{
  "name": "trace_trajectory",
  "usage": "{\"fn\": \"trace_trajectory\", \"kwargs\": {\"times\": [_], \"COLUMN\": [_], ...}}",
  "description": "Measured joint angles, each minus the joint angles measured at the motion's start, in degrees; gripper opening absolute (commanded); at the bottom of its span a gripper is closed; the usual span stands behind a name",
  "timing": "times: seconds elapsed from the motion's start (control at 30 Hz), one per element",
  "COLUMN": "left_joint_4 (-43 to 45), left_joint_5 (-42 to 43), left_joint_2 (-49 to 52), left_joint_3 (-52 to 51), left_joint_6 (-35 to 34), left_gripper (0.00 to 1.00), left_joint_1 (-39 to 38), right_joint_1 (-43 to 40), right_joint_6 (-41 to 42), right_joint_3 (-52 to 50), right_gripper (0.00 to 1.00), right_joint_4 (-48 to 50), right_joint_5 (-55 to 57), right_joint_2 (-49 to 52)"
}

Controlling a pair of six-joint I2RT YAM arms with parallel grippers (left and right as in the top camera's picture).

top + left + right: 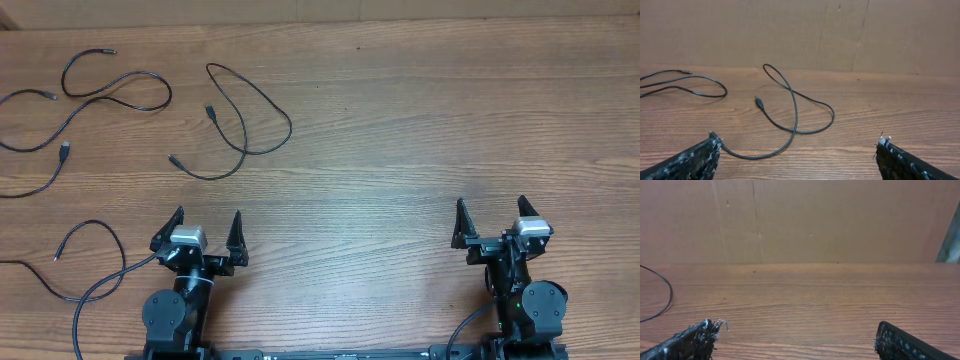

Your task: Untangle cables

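Idling at near desk [400, 120] edge, left pincer [208, 214] and right pincer [491, 203] stood apart, empty. Cables [795, 111] lay mostly separated; 1 crossed itself; little seemed left.

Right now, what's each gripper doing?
Left gripper: open, holding nothing.
Right gripper: open, holding nothing.

On the table [420, 120], the cables [289, 125] all lie on the left half, toward ten o'clock from the middle. One loop sits in front of the left gripper [208, 216], at its twelve o'clock, and others lie farther out at its ten and nine o'clock. The right gripper [491, 205] is well apart from them, at the left gripper's three o'clock.
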Motion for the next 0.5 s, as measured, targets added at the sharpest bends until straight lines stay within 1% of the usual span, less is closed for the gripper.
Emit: {"fn": "trace_trajectory", "kwargs": {"times": [0.5], "left_joint_4": [0.0], "left_joint_5": [0.0], "left_joint_2": [0.0], "left_joint_3": [0.0], "left_joint_6": [0.0], "left_gripper": [0.99], "left_joint_1": [0.0], "right_joint_1": [0.0], "right_joint_6": [-0.2], "right_joint_3": [0.0], "right_gripper": [1.0], "right_joint_4": [0.1], "right_joint_5": [0.0], "right_joint_2": [0.0]}}
